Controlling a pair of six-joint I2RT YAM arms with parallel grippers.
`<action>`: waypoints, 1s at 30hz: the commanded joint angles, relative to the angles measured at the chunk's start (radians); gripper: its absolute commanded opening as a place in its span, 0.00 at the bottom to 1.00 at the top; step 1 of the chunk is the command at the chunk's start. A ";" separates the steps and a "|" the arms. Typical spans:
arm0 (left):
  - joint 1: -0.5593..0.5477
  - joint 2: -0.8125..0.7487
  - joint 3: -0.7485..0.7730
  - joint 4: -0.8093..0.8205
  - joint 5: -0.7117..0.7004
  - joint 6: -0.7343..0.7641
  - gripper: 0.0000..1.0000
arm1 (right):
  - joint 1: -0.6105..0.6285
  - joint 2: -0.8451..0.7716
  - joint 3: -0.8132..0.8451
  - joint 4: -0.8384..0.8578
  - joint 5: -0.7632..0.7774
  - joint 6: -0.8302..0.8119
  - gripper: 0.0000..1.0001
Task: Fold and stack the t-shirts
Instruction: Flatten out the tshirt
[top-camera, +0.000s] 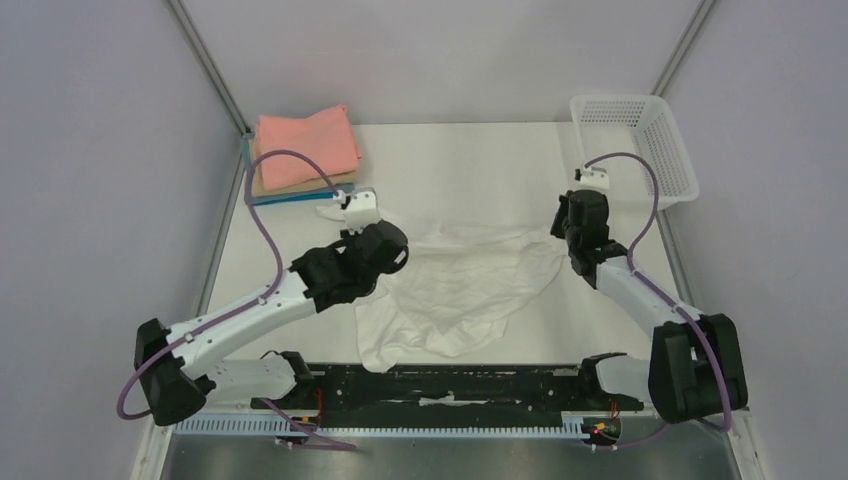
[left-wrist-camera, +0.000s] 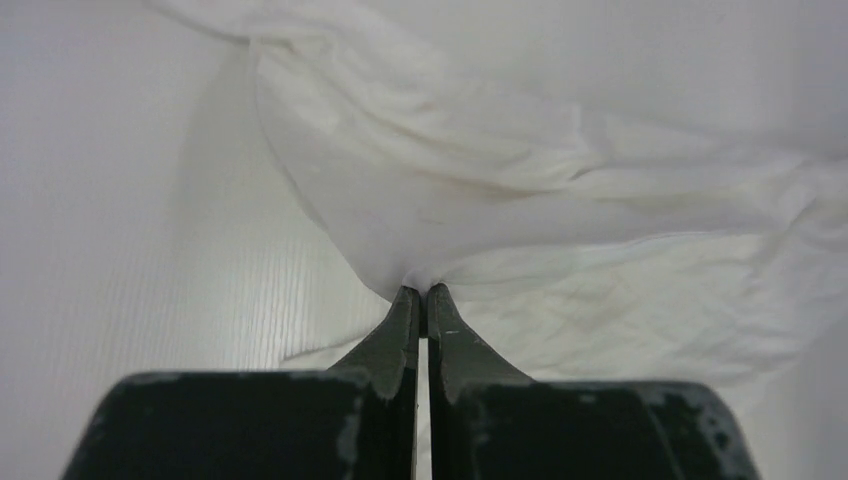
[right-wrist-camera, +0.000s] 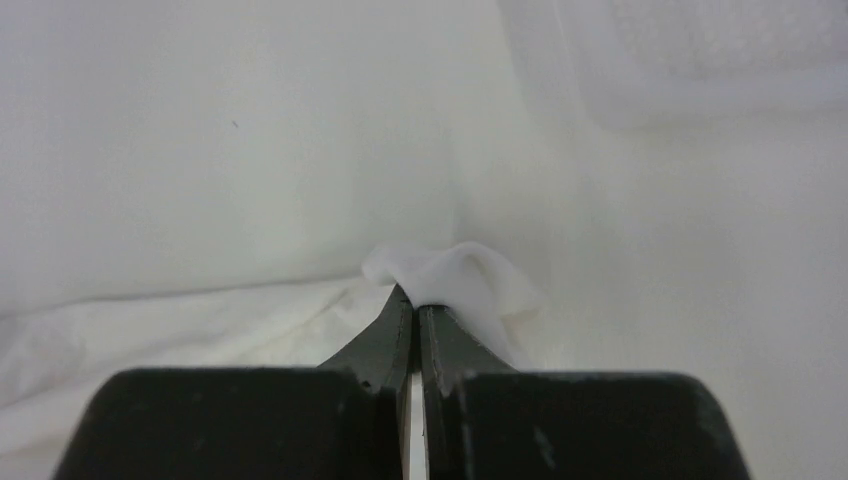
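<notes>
White t-shirt (top-camera: 470, 290) lay crumpled and half spread in the middle of the surface (top-camera: 450, 170), thin and limp enough that it would likely sag and wrinkle wherever it was not held. The left pincer (left-wrist-camera: 422, 292) was clamped on a fold at its left edge and the right pincer (right-wrist-camera: 415, 298) on a bunched corner at its right edge, and matching outer corners seemed the best places to grip for a flat spread. Farther back, a salmon-pink t-shirt (top-camera: 305, 145) topped the folded pile (top-camera: 300, 186) at the far left, and a mesh basket (top-camera: 662, 150) stood at the far right.
</notes>
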 joint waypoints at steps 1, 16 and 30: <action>0.006 -0.144 0.176 0.000 -0.254 0.113 0.02 | -0.004 -0.185 0.147 -0.071 0.025 -0.045 0.00; 0.006 -0.502 0.625 0.091 -0.140 0.473 0.02 | -0.004 -0.466 0.805 -0.338 -0.112 -0.115 0.00; 0.006 -0.489 0.911 0.013 0.232 0.492 0.02 | -0.004 -0.442 1.280 -0.413 -0.170 -0.165 0.00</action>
